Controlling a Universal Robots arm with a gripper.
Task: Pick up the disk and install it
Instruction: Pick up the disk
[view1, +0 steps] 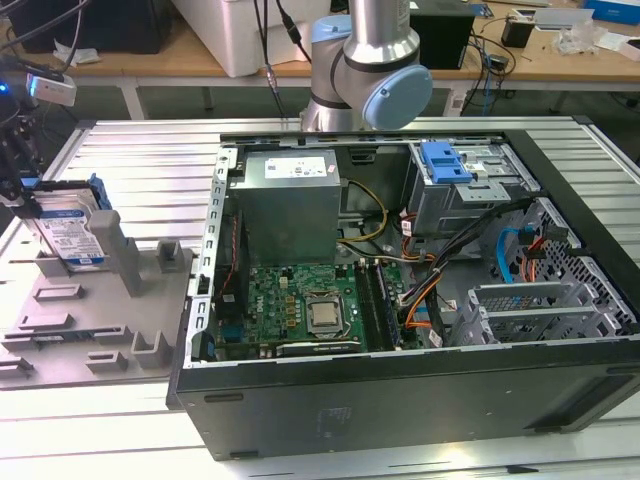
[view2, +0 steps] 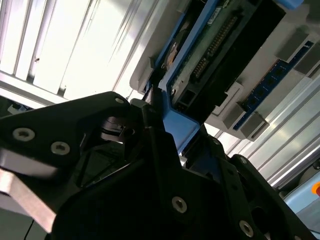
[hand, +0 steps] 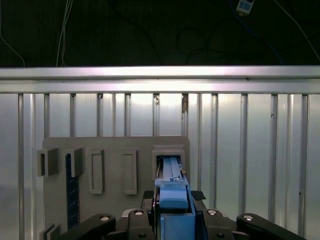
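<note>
Jaws open around the flat silver disk's blue plastic bracket (hand: 172, 195)

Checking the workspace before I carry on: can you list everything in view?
table: one, silver, ribbed, under everything
computer case: one, black, open, mid-table
power supply: one, grey, inside the case
circuit board: one, green, inside the case
drive cage: one, grey with a blue tab, inside the case
cables: several, mixed colours, inside the case
holder: one, grey, on the table at the exterior view's left
disk: one, silver with a blue frame, upright in the holder
arm: one, silver and light blue, behind the case
claw: one, black, opening around the disk's blue frame
</note>
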